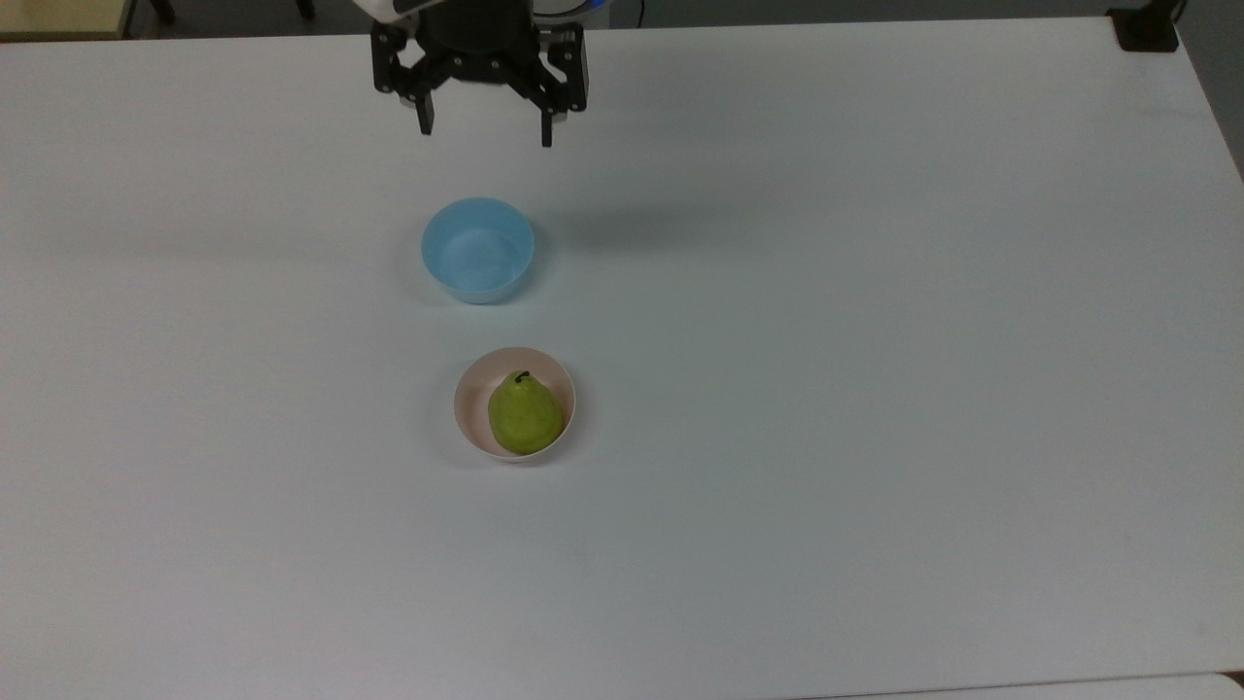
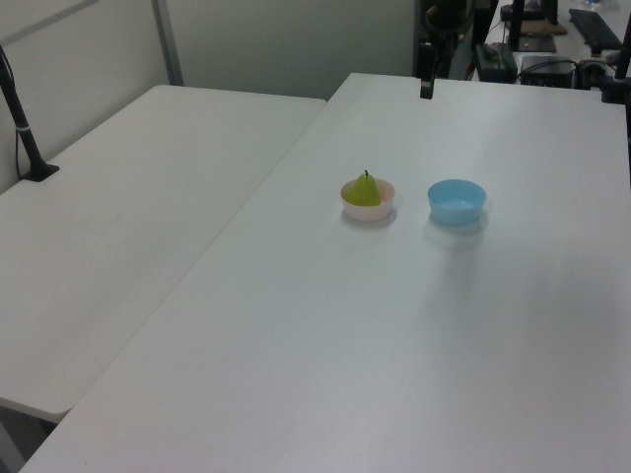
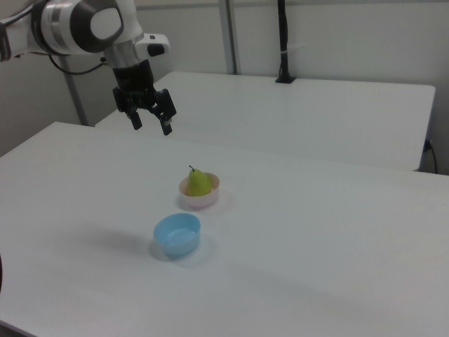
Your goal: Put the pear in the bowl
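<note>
Resting in bowl (image 1: pixel 466 408), pear (image 1: pixel 524 416) well apart from spread, empty gripper (image 1: pixel 484 129).

— Where is the pear (image 1: pixel 525 415)?
— It sits inside the pale pink bowl (image 1: pixel 468 401), a small yellow-green fruit with smooth skin.
— How does it stand?
— Roughly upright, its short dark stem on top, its body rising above the bowl's round rim.
</note>
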Motion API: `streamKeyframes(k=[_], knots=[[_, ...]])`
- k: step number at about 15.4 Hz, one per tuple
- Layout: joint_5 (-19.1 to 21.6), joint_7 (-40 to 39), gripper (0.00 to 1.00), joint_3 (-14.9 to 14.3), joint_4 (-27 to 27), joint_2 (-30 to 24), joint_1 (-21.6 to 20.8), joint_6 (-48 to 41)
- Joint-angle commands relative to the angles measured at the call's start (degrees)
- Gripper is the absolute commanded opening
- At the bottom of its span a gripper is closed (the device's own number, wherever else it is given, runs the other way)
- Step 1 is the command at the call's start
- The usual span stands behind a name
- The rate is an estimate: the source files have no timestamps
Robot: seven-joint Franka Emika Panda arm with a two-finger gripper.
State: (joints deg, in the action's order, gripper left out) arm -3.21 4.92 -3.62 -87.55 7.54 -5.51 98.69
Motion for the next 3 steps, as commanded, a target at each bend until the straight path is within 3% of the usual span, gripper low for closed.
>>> streamKeyframes(k=[1,3], knots=[[0.5,0.9,1.0,-0.7,-2.6,-2.0,-0.4,-0.8],[0.5,0.9,1.0,-0.7,-2.6,-2.0,-0.3,-1.0]])
